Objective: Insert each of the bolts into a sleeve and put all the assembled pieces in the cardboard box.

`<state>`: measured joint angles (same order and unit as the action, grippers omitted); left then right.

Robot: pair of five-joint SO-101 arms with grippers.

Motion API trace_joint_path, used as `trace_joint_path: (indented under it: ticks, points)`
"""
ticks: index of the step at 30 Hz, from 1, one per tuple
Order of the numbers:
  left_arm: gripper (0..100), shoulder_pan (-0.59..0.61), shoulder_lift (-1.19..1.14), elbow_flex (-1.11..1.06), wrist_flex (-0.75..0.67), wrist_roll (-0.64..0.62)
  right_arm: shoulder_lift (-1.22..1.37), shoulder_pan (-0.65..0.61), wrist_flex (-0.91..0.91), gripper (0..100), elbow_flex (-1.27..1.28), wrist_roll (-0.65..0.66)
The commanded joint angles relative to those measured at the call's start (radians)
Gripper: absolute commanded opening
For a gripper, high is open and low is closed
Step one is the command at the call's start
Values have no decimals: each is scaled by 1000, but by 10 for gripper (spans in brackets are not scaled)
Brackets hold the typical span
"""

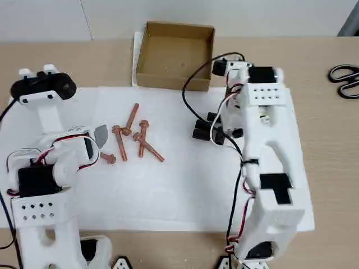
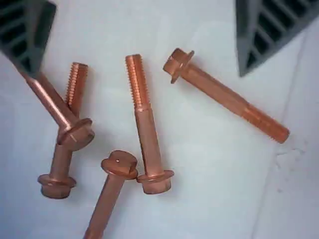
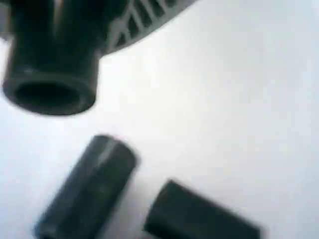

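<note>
Our left gripper hangs spread wide over the copper bolts. Our right gripper pinches 1 black sleeve. More sleeves lie on the white sheet.

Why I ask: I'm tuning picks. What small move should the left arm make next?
Probably lower the left gripper onto the lone bolt and close: it hangs open above the bolts, that one lies apart, and the right gripper seems to hold a sleeve.

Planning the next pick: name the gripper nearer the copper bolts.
Left. The left gripper hangs over the bolts, fingers open; the right gripper sits off to one side among the sleeves, shut on one sleeve.
</note>
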<state>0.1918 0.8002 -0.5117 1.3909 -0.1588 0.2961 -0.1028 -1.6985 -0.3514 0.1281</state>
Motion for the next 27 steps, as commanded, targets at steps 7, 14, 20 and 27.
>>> trace_joint_path:
  ticks: [7, 14, 20, 27]
  points:
    - [246, 3, 3, 2, -18, 5, -268, -90, -25, 4, 256, 129]
    - [246, 2, 3, 2, -18, 5, -374, -133, 157, 19, 559, 190]
    - [246, 2, 3, 2, -20, 5, -343, -134, 366, 20, 743, 184]
    - [246, 0, 2, 2, -20, 5, -266, -136, 390, 85, 773, 187]
